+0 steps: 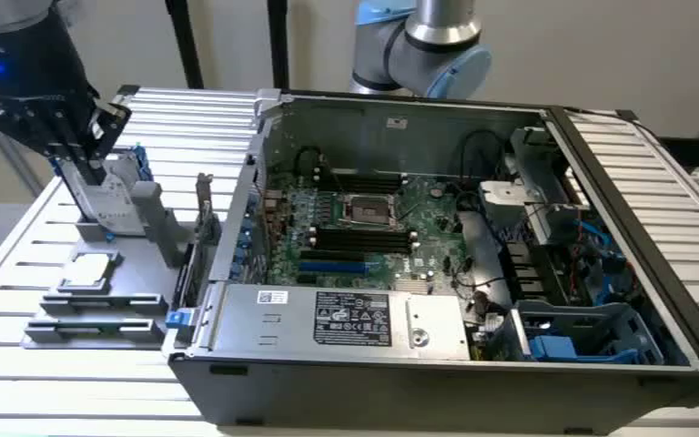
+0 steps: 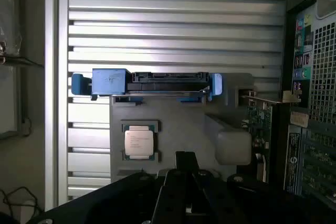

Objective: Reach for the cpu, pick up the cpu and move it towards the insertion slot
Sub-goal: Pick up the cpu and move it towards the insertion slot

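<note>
Gripper (image 2: pixel 186 167) apart from cpu (image 2: pixel 139 141), shut; cpu seated flat in grey holder (image 2: pixel 181 124); judged light, stiff, slick-topped, fragile; best taken by opposite edges.

End effector (image 1: pixel 79 162) — black (blue light)
</note>
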Available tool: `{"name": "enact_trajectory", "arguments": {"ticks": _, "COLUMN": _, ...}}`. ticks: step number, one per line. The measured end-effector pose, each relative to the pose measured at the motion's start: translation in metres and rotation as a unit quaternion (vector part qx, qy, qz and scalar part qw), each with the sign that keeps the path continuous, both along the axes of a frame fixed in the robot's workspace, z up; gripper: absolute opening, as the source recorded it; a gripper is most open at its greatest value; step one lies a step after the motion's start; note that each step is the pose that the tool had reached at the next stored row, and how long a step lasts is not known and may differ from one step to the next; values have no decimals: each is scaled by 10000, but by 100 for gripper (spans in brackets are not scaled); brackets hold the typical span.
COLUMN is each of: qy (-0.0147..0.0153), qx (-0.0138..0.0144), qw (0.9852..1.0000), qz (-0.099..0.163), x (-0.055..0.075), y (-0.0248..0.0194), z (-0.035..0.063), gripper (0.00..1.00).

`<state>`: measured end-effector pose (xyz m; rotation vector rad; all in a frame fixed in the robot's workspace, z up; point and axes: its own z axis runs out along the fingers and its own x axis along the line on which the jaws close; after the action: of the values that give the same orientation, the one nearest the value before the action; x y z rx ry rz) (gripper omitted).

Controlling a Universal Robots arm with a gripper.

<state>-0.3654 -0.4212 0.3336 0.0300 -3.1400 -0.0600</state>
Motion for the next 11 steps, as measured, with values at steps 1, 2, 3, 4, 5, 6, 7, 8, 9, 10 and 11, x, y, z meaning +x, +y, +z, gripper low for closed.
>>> {"name": "enact_trajectory", "arguments": {"ticks": 1, "qy": 0, "qx": 0, "qw": 10000, "qz": 0, "x": 0, "y": 0, "z": 0, "gripper": 11}}
{"name": "enact_trajectory", "arguments": {"ticks": 2, "qy": 0, "qx": 0, "qw": 10000, "qz": 0, "x": 0, "y": 0, "z": 0, "gripper": 11}}
{"name": "enact_trajectory", "arguments": {"ticks": 3, "qy": 0, "qx": 0, "qw": 10000, "qz": 0, "x": 0, "y": 0, "z": 0, "gripper": 11}}
{"name": "enact_trajectory", "arguments": {"ticks": 4, "qy": 0, "qx": 0, "qw": 10000, "qz": 0, "x": 0, "y": 0, "z": 0, "gripper": 11}}
{"name": "enact_trajectory", "arguments": {"ticks": 5, "qy": 0, "qx": 0, "qw": 10000, "qz": 0, "x": 0, "y": 0, "z": 0, "gripper": 11}}
{"name": "enact_trajectory", "arguments": {"ticks": 6, "qy": 0, "qx": 0, "qw": 10000, "qz": 0, "x": 0, "y": 0, "z": 0, "gripper": 11}}
{"name": "enact_trajectory", "arguments": {"ticks": 7, "qy": 0, "qx": 0, "qw": 10000, "qz": 0, "x": 0, "y": 0, "z": 0, "gripper": 11}}
{"name": "enact_trajectory", "arguments": {"ticks": 8, "qy": 0, "qx": 0, "qw": 10000, "qz": 0, "x": 0, "y": 0, "z": 0, "gripper": 11}}
{"name": "enact_trajectory", "arguments": {"ticks": 9, "qy": 0, "qx": 0, "qw": 10000, "qz": 0, "x": 0, "y": 0, "z": 0, "gripper": 11}}
{"name": "enact_trajectory", "arguments": {"ticks": 10, "qy": 0, "qx": 0, "qw": 10000, "qz": 0, "x": 0, "y": 0, "z": 0, "gripper": 11}}
{"name": "enact_trajectory", "arguments": {"ticks": 11, "qy": 0, "qx": 0, "qw": 10000, "qz": 0, "x": 0, "y": 0, "z": 0, "gripper": 11}}
